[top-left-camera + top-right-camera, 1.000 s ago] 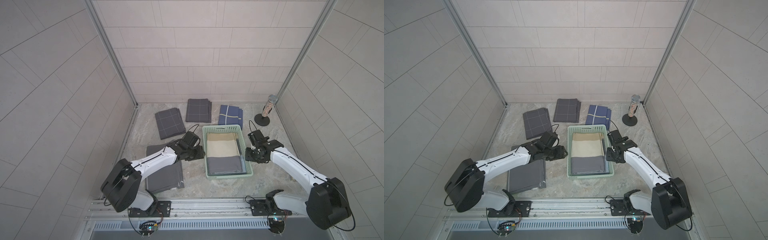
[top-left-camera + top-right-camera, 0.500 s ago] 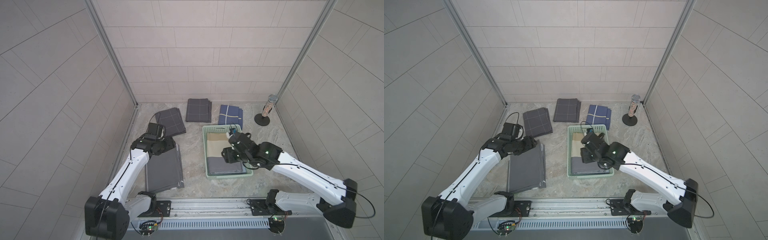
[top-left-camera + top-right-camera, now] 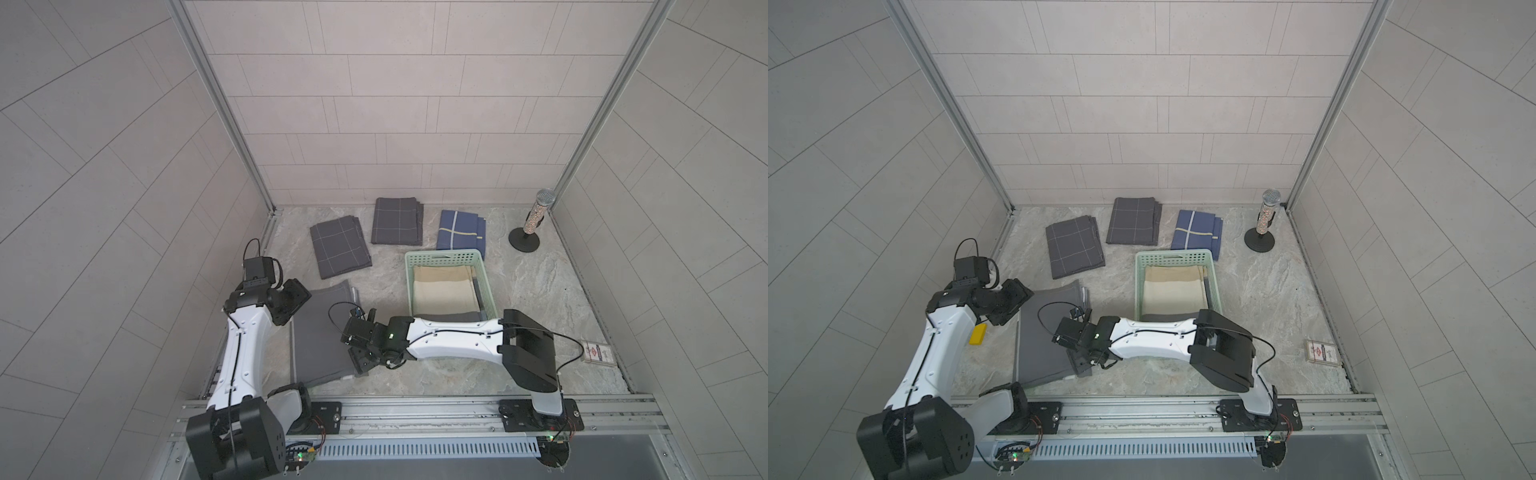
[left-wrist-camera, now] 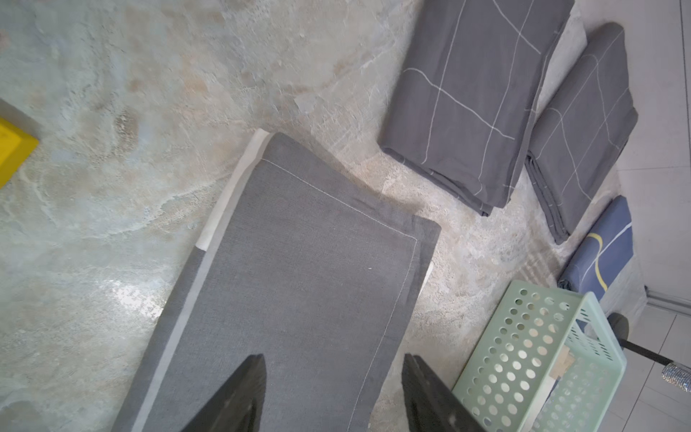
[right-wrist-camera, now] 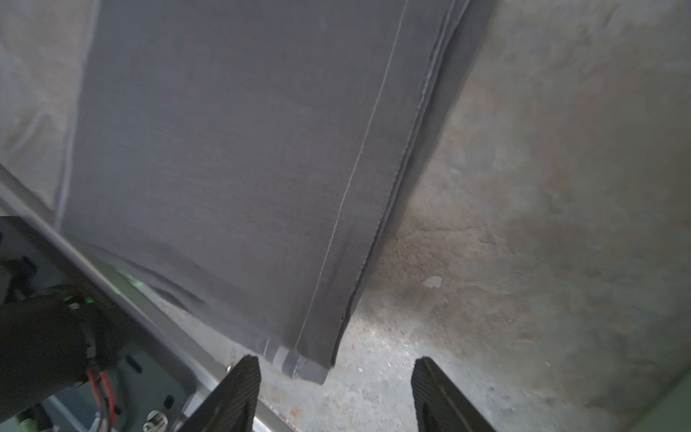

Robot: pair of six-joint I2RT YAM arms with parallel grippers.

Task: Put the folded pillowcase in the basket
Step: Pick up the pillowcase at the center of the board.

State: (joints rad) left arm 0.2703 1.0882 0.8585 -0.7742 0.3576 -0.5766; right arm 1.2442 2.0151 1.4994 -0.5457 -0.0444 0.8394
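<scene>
tabletop [image 3: 540, 299] carries it all; folded pillowcase [image 3: 320, 336], plain grey, lies flat on it to the robot's left of the basket [image 3: 444, 255], apart from it, long edges roughly parallel to the basket's; basket holds a cream cloth [image 3: 442, 291] and a grey cloth [image 3: 453, 316]; step in hand reads as a two-point pickup; left gripper [image 4: 332, 359] sits over the pillowcase corner away from the basket, fingers [image 4: 243, 392] spread, cloth beneath, nothing pinched; right gripper [image 5: 334, 361] sits at the corner on the basket side, past the basket's near end, fingers spread, corner between them, not nipped

to do it well: slide one finger of each gripper under the whole stack; close on every layer; lift both ends together and level so the fold holds; carry across, clear the basket's perforated wall, lay it on the cloths inside

unclear: right arm [image 3: 453, 345] covers the basket's near end in both top views, so room there is a guess; pale strip [image 4: 224, 202] along the pillowcase edge, lining or a second cloth, can't tell; fingertip contact with cloth unreadable; finger roots cut off in both wrist views; right wrist view is soft; yellow block [image 3: 978, 334] beyond the pillowcase from the basket, partly cut off in the left wrist view
</scene>
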